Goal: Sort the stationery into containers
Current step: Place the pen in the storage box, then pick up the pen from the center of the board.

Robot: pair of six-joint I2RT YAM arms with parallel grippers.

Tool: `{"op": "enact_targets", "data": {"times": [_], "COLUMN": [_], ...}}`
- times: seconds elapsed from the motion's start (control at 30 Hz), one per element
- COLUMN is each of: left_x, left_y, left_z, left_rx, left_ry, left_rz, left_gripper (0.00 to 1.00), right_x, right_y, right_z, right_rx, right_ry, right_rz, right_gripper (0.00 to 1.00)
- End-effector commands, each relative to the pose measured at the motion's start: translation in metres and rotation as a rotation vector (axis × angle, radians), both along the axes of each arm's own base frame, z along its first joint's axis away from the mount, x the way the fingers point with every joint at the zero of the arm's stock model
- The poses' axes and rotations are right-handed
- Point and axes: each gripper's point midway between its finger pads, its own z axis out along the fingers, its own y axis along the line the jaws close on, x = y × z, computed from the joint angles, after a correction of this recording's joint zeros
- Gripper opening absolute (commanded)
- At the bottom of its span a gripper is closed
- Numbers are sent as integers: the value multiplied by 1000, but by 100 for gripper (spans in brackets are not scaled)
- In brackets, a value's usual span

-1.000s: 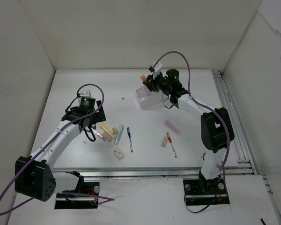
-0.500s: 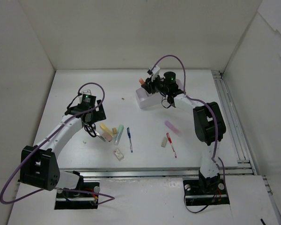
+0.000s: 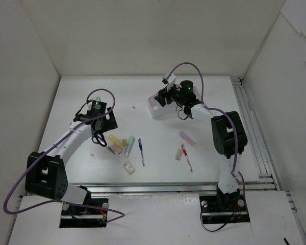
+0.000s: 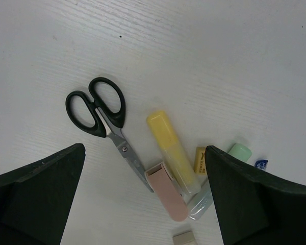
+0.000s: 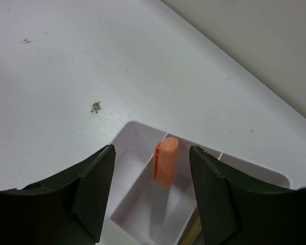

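Marker (image 5: 164,162), orange cap up on a pale barrel, leaned in a compartment of the white organizer (image 5: 132,153) near the table's (image 3: 92,87) far edge, between the right gripper's (image 5: 151,149) parted jaws, untouched. Left gripper (image 4: 145,150), jaws spread wide, hung over black-handled scissors (image 4: 99,115).

White table (image 3: 122,92) inside white walls (image 3: 143,35), metal rails (image 3: 256,132) along its right edge.
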Motion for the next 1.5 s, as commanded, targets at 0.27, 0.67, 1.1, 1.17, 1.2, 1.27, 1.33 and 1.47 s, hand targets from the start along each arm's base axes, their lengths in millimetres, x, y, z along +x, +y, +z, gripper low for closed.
{"op": "enact_targets", "data": {"times": [0.27,0.67,1.1,1.17,1.2,1.27,1.33,1.47], "left_x": [14,17,16,21,23,25,26,30], "left_y": [-8,-23,-31,-31,-31,-31,-30,-34], "left_z": [2,-36,-63,-64,-65,-70,-73,-69], "left_rx": [-92,-104,-43,-37,-33,-25,-16,-19], "left_ry": [-17,106,117,108,107,115,114,88], "left_rz": [189,350,453,461,466,468,473,457], "left_gripper": [99,88,63,59,56,48,38,18], "right_x": [-71,-135,-153,-154,-155,-155,-155,-158], "right_y": [1,-86,-118,-119,-120,-123,-126,-128], "right_z": [159,145,115,114,114,113,114,116], "right_rx": [120,251,113,109,110,104,103,103], "right_ry": [-298,-152,-46,-43,-43,-42,-44,-47], "right_rz": [-26,-498,-620,-625,-627,-639,-654,-656], "right_gripper": [98,98,98,98,98,98,98,98]}}
